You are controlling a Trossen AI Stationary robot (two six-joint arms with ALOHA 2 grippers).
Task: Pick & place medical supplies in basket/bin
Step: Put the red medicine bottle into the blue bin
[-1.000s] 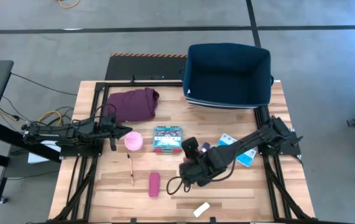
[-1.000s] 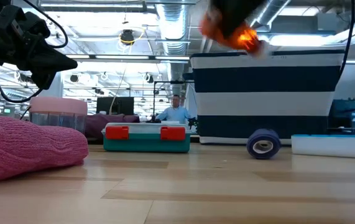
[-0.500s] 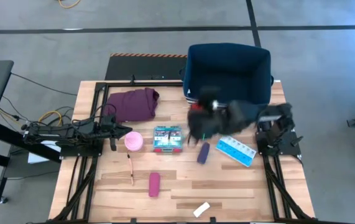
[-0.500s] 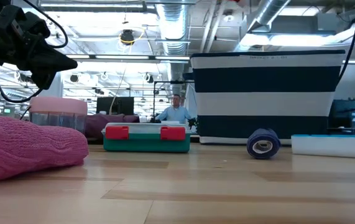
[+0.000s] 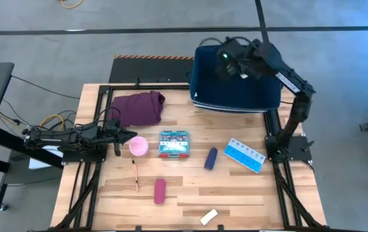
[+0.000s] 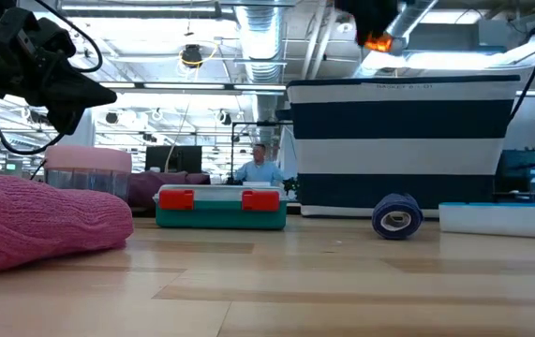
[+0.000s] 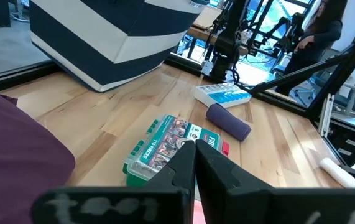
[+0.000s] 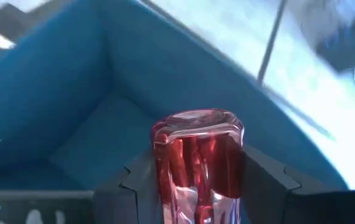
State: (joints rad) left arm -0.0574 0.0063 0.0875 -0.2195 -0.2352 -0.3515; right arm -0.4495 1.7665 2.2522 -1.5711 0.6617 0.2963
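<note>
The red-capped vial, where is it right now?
The red-capped vial sits in the right gripper, held above the navy bin at the table's far right.

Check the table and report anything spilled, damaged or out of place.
Nothing stands out. The supplies lie scattered but intact on the table: teal box, navy roll, pill organizer. The right gripper holds a red vial over the navy bin; nothing has spilled.

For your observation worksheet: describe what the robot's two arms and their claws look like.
Both arms are black, jointed metal links with dark cables running along them. The left claw ends in two flat black fingers. The right claw has blocky dark fingers, and the right arm is slim, rising from a black base.
</note>
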